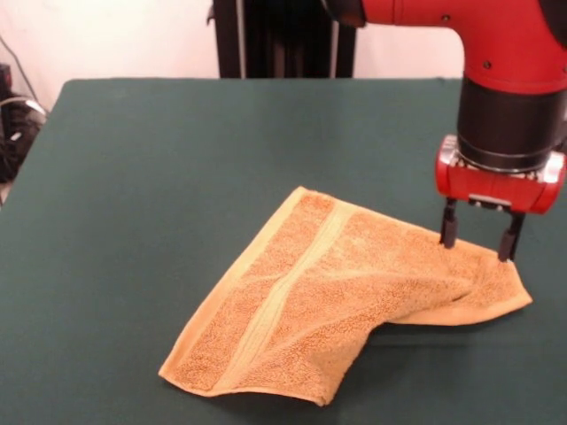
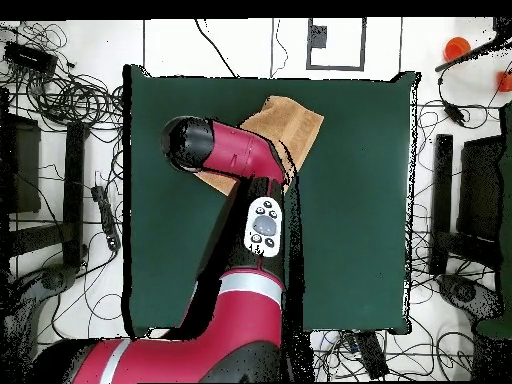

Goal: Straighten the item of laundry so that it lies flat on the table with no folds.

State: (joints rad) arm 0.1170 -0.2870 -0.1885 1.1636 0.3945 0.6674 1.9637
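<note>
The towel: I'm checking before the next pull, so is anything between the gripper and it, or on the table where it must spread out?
Nothing visible. The gripper stands with open fingers at the towel, near its right corner, and the table around it is bare green cloth.

This was a robotics lab or test room, not a home. A large table (image 2: 360,200) covered in dark green cloth stood on a pale floor strewn with tangled black cables (image 2: 75,95), with dark equipment stands (image 2: 75,190) along both sides, and a red and black industrial arm (image 2: 235,230) reached over the tabletop from its base
</note>
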